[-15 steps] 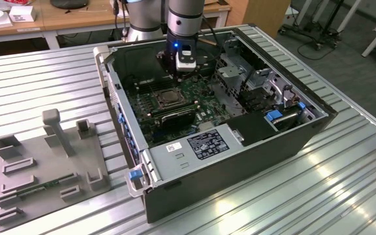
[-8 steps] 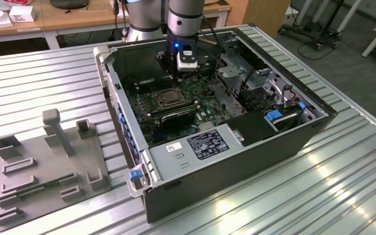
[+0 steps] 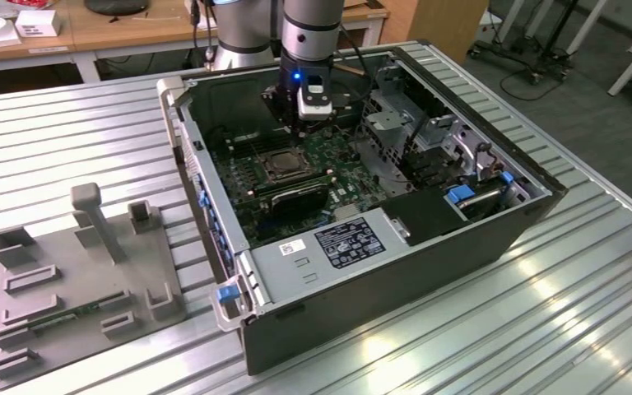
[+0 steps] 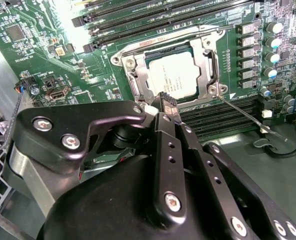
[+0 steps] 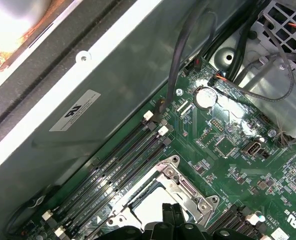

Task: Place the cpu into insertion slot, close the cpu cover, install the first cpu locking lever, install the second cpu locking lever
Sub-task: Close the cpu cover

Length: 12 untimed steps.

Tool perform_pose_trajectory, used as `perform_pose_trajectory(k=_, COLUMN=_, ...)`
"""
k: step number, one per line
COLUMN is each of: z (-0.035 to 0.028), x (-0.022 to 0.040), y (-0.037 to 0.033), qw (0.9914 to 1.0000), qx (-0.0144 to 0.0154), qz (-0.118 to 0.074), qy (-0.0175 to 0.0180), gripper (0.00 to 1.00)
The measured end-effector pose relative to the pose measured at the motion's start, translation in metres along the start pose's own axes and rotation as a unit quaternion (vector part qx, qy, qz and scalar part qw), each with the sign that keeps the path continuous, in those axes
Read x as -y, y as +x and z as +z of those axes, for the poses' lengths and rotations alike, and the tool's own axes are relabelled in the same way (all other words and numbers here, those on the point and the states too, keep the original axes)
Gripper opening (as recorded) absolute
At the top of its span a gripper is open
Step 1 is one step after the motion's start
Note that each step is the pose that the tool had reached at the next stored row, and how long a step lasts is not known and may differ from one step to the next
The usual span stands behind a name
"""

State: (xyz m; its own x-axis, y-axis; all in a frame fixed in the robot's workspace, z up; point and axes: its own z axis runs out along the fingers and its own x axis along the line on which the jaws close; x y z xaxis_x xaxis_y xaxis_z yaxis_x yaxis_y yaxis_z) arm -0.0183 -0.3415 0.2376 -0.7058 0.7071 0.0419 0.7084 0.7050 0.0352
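Second wrist view has the pincer [image 4: 164, 100] low over the green circuit board [image 4: 63, 65], its black fingers [image 4: 167, 145] pressed together with nothing visible between them. The tips sit just at the near edge of the cpu cover [image 4: 207, 60]. The cpu [image 4: 180, 75] lies flat in the insertion slot [image 4: 129, 64]. The cover's silvery frame is down around it, so the pale chip shows through the cut-out middle. A thin locking lever [image 4: 243, 114] juts from one corner of the slot at a slant, crossing the long black memory slots [image 4: 223, 120] toward a black cable [image 4: 283, 150]. In the first wrist view the closed fingertips [image 5: 167, 214] hang right beside the slot's metal rim, with a coin battery [image 5: 205, 97] well apart on the board. In the exterior view the arm [image 3: 310, 33] reaches straight down into the open computer case [image 3: 404, 247]. The case stands on the ribbed metal counter [image 3: 579, 313], and a grey fixture tray [image 3: 75, 280] lies to the exterior view's left.
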Motion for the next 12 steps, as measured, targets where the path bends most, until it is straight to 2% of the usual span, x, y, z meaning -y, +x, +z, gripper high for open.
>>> perform_pose_trajectory(k=8, z=0.0, x=0.0, y=0.0, qw=1.0, qx=0.0, qz=0.0, qy=0.0, gripper=0.11)
perform_pose_trajectory(k=12, z=0.0, x=0.0, y=0.0, qw=0.99997, qx=-0.0002, qz=-0.008, qy=0.0003, gripper=0.11)
